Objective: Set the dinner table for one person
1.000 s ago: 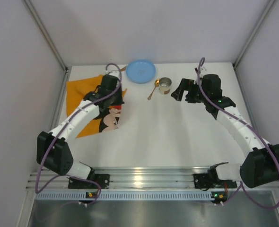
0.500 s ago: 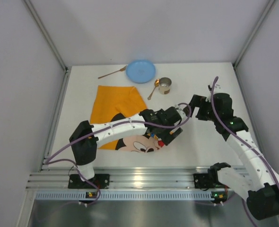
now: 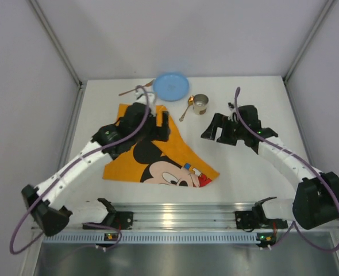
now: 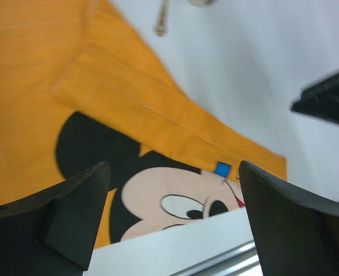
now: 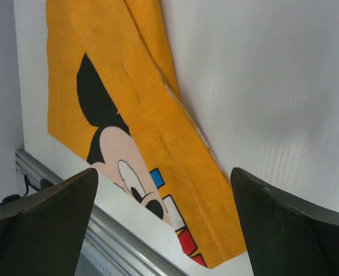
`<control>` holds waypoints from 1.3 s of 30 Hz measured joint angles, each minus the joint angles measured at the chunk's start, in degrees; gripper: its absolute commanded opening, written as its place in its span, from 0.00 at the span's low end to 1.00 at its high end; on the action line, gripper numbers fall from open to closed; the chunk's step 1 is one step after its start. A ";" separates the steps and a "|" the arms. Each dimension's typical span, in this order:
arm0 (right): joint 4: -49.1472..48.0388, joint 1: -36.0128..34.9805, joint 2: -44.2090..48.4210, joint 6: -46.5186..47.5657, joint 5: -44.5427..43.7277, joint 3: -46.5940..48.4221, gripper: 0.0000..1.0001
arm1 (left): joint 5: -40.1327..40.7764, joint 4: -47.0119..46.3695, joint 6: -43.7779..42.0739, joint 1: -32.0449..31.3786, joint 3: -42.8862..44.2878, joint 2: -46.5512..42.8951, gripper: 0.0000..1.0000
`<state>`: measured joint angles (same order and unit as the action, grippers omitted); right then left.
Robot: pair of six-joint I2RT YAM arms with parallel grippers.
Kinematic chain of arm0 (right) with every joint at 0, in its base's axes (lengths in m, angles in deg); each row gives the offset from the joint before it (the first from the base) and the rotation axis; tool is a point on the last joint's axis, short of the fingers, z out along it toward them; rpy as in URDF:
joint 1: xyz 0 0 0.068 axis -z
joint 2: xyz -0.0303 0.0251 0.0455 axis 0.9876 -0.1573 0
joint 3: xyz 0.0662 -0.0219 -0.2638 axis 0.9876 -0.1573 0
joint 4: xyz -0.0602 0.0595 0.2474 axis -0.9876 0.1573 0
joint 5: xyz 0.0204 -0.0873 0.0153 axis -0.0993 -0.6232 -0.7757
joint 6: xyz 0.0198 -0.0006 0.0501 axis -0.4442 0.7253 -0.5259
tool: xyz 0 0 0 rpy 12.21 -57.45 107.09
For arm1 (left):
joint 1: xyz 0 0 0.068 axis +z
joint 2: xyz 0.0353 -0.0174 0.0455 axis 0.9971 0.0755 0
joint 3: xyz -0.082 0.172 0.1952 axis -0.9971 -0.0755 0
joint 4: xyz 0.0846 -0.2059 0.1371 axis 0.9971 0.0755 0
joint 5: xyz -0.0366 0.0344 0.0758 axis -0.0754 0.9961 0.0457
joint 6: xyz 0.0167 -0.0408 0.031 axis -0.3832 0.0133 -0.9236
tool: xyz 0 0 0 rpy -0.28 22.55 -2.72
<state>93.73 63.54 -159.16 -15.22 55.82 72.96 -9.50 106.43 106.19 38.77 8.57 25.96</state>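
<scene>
Left gripper [image 4: 174, 169], right gripper [image 5: 164, 172] gape empty; Mickey Mouse cloth [image 3: 126, 167] looks limp, light: pinch a corner off dinner table [image 3: 255, 92].

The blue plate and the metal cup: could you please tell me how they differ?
The blue plate is wide and flat; the metal cup is smaller, with upright walls. The plate is plain blue, the cup shiny silver. The plate lies farther back than the cup. Both rest on the dinner table, off the orange cloth.
</scene>
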 measured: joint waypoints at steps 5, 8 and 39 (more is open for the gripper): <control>0.02 -5.55 -3.34 -3.21 1.53 -1.53 1.00 | -1.27 0.83 4.37 17.11 -11.10 -12.57 0.98; 3.67 -6.12 -3.28 -4.57 -0.72 -2.82 1.00 | -7.21 0.22 6.45 26.86 -17.55 -12.26 0.98; -0.50 -5.70 -2.95 -23.39 -2.16 -18.97 0.77 | -24.15 0.17 11.19 54.73 -33.27 4.61 0.76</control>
<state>93.23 57.84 -162.11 -38.61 53.65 53.98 -33.65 106.61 117.38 93.50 -24.70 30.58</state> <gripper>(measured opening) 0.816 0.793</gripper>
